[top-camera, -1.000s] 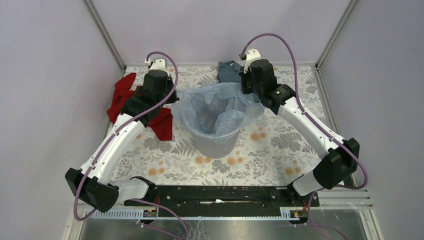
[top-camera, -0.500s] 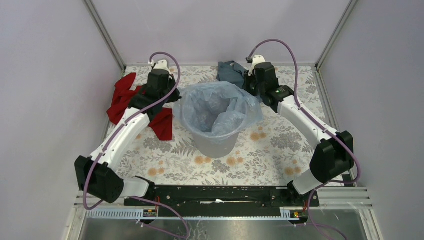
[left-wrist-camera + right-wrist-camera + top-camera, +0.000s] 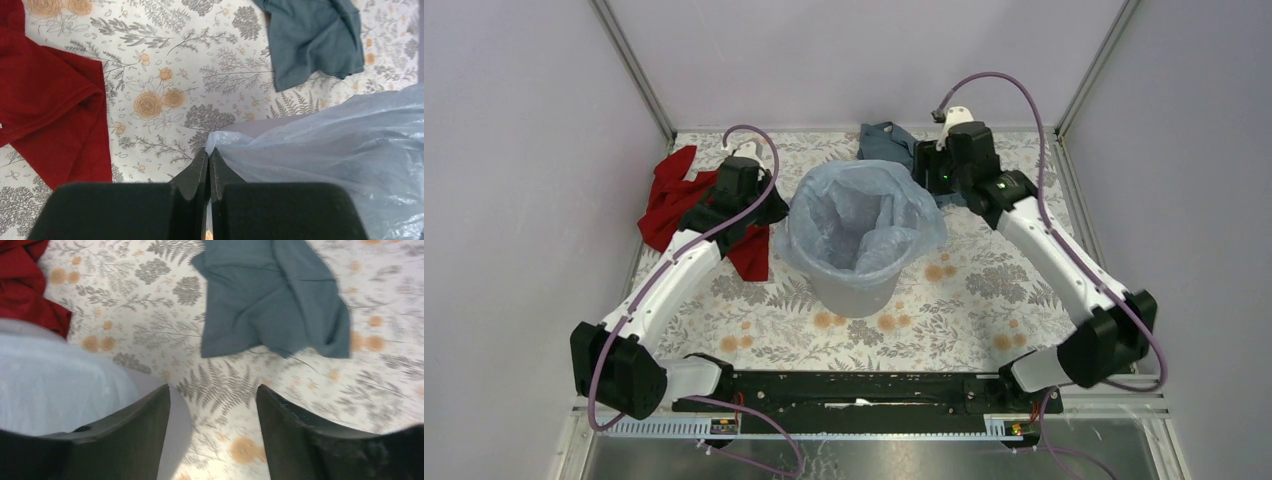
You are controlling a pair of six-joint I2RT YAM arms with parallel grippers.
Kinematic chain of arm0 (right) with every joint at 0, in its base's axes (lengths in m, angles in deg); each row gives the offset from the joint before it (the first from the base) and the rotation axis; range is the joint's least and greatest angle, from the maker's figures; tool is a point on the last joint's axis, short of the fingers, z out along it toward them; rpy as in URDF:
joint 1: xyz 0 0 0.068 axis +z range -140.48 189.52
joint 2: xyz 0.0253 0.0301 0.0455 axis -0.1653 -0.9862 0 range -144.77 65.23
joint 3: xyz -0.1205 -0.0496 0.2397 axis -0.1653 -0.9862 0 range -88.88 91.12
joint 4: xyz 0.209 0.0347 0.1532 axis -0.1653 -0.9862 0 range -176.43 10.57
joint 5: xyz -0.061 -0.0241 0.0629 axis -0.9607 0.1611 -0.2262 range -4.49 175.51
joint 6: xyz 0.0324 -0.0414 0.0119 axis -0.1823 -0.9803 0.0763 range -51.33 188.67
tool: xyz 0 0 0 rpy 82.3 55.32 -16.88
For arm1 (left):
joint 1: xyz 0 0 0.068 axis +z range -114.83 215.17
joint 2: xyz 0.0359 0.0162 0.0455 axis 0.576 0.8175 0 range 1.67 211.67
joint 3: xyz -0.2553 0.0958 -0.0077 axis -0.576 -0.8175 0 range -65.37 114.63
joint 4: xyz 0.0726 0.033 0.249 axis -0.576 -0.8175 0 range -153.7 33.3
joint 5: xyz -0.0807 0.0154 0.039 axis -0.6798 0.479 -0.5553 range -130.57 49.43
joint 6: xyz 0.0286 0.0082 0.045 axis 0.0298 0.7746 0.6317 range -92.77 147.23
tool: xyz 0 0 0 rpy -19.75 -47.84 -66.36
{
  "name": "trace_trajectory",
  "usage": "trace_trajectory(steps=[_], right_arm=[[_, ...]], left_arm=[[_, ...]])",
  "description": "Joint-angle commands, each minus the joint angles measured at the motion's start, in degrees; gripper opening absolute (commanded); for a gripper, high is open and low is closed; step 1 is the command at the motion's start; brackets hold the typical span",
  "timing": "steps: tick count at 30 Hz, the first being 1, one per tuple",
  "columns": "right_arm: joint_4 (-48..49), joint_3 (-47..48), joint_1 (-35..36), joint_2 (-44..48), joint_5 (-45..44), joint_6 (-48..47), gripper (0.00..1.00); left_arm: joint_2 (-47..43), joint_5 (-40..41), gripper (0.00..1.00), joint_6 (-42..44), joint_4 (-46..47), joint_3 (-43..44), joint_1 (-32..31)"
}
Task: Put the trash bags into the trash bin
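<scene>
The pale blue trash bag (image 3: 859, 215) sits in the mouth of the light grey trash bin (image 3: 856, 290) at the table's middle, its edge draped over the rim all round. My left gripper (image 3: 772, 208) is at the bin's left rim, shut on a corner of the bag's edge (image 3: 216, 139); its fingertips (image 3: 202, 159) meet with film pinched between them. My right gripper (image 3: 929, 178) hovers at the bin's far right rim, open (image 3: 213, 390), with only the patterned table between its fingers. The bag (image 3: 50, 385) lies just left of its left finger.
A red cloth (image 3: 674, 195) lies left of the bin, under my left arm. A dark teal-grey cloth (image 3: 884, 143) lies at the back, just beyond my right gripper. Walls and metal posts close in the floral table (image 3: 964, 300).
My right gripper has opened, let go of the bag's edge and drawn back to the right. My left gripper stays shut on the bag and has shifted slightly. The bag has settled over the rim.
</scene>
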Motion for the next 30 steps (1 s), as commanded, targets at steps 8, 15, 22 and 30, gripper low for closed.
trace_trajectory(steps=[8,15,22,30], right_arm=[[-10.8,3.8,0.1,15.9,3.2,-7.4,0.94],[-10.2,9.8,2.7,6.4,10.1,-9.0,0.88],[-6.9,9.9,2.8,4.9,6.1,-6.9,0.55],[-3.7,9.6,2.7,0.9,5.4,-5.1,0.00]], left_arm=[[-1.7,-3.0,0.03,0.7,2.8,1.5,0.3],[-2.4,-3.7,0.03,0.6,2.5,1.9,0.3],[-2.5,-4.1,0.03,0.5,1.9,2.0,0.3],[-2.2,-4.5,0.03,0.3,2.4,1.7,0.3]])
